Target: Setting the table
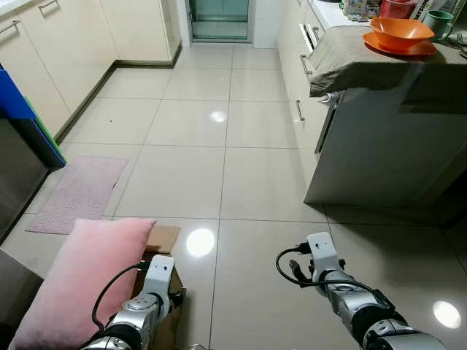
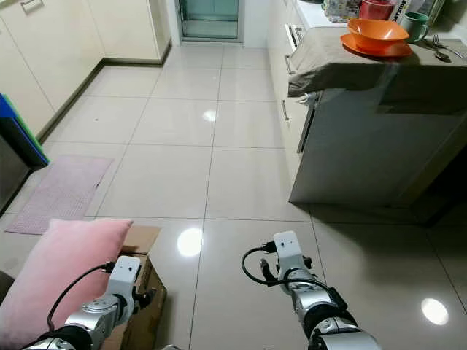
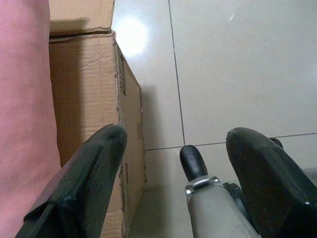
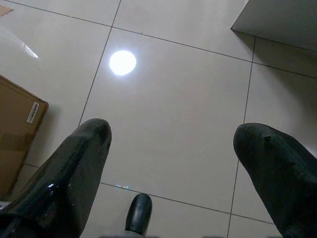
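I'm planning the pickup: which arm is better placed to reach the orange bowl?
Right, probably. The orange bowl sits on the counter ahead on the robot's right; the open right gripper hangs that side.

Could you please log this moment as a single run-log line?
phase: idle | left gripper: open, low beside cardboard box | right gripper: open, over floor | orange bowl on orange plate, counter ahead-right

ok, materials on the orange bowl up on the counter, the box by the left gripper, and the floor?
Orange bowl: looks like smooth moulded plastic, uniform colour with a dull sheen; could be melamine. Brown box: corrugated cardboard, matte, with a fibrous surface and flap creases. Floor: glossy pale tiles, likely glazed ceramic, showing grout lines and lamp reflections.
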Motion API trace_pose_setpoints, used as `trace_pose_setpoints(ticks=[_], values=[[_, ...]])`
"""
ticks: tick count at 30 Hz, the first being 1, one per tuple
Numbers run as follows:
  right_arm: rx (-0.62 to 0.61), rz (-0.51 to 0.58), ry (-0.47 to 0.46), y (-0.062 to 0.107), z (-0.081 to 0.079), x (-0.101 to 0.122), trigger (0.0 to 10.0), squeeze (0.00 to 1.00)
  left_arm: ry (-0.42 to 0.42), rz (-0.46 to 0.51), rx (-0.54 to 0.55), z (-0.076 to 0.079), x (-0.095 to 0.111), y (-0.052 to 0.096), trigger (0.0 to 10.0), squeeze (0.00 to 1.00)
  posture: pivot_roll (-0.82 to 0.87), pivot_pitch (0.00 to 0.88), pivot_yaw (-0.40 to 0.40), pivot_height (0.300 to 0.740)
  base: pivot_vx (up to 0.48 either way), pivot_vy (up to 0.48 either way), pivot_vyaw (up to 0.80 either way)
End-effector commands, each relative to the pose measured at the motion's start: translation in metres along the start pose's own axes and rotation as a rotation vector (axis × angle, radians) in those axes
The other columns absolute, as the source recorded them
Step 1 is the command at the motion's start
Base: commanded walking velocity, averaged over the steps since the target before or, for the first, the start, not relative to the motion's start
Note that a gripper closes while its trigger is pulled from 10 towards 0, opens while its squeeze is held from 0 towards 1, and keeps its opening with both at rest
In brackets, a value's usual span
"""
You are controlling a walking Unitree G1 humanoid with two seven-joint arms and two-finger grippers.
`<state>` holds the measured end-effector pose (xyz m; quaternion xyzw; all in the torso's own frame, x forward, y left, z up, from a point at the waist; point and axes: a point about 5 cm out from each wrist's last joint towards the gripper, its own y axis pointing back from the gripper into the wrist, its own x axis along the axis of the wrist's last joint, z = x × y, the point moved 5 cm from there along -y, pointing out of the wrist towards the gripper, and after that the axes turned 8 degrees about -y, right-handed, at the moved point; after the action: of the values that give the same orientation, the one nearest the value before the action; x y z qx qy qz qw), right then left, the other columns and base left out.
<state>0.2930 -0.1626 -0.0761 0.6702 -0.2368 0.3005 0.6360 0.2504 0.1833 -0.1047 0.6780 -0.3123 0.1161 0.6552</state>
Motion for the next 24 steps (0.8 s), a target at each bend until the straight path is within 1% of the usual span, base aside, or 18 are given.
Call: trace_pose_setpoints(ticks=[1, 24], values=[[0.525, 0.484, 0.040, 0.0321, -0.1322, 0.1443, 10.0, 0.00, 0.214, 0.875, 0.049, -0.0145, 0.1640, 0.1031, 10.0, 0.00, -0.05, 0.037, 0.029, 0.740, 0.000, 0.000, 0.00], [0.525, 0.484, 0.040, 0.0321, -0.1322, 0.1443, 10.0, 0.00, 0.214, 0.875, 0.049, -0.0145, 0.1640, 0.1031, 10.0, 0.00, -0.05, 0.037, 0.029, 0.740, 0.000, 0.000, 0.00]])
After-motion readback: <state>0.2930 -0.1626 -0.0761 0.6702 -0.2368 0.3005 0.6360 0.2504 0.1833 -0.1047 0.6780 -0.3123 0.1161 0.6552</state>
